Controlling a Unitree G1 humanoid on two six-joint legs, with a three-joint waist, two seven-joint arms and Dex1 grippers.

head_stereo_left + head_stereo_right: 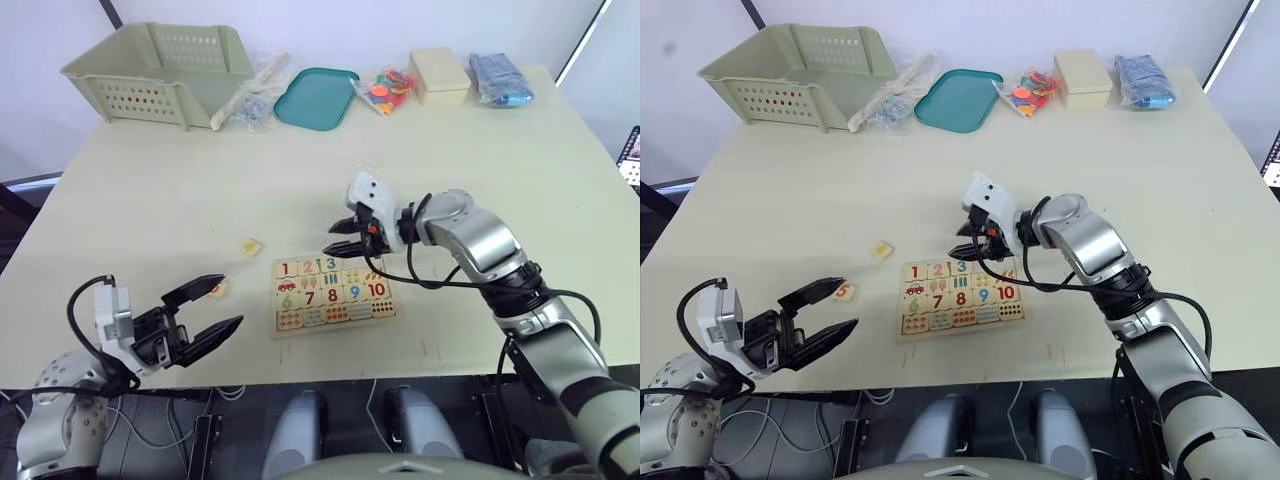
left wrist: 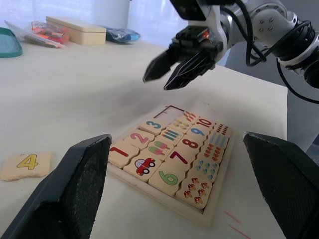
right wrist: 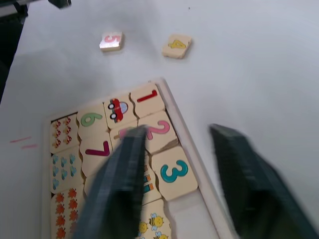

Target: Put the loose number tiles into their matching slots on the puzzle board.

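- Two loose number tiles were seen off the puzzle board (image 1: 962, 295): the 4 tile (image 1: 880, 249) lay on the table (image 1: 790, 190) near the board's far-left corner, and the 5 tile (image 1: 845, 292) lay further out from the board's left edge.
- On the board, 1, 2 and 3 were already seated in the top row, with at least one empty slot seen just past the 3.
- Above that top row, the right gripper (image 1: 963, 231) was closing its half-open fingers, with nothing between them.
- Out beyond the 5 tile from the board, the left gripper (image 1: 825, 311) was held wide apart and empty.
- Judged best: the 5 would be taken by the nearer left gripper, pinched by its edges, kept flat with the numeral upright, and lowered squarely into its slot.
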